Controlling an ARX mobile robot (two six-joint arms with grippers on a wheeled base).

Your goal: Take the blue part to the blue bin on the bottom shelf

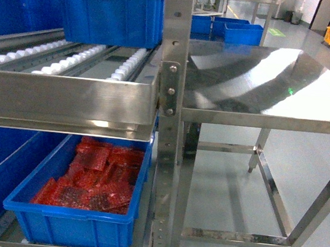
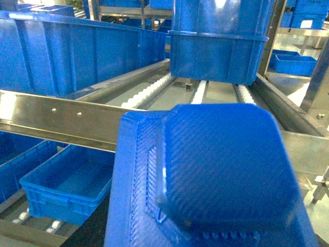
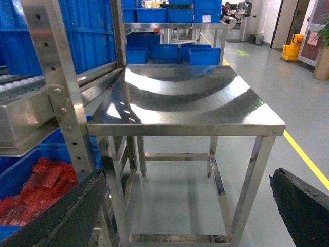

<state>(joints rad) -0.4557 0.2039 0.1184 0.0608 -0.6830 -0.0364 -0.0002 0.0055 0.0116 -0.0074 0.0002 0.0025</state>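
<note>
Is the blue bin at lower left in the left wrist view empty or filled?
Empty, as far as visible: the blue plastic bin shows bare blue floor; its right end is hidden.

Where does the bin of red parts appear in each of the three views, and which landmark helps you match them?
Head: the bin of red parts sits lower left, under the steel roller shelf.
Left wrist: not in it; the bin seen on the lower level there shows no red parts.
Right wrist: a large part shows at the lower left edge, left of the rack post.
Shared landmark: the perforated rack post beside the steel table appears in the head and right wrist views.
</note>
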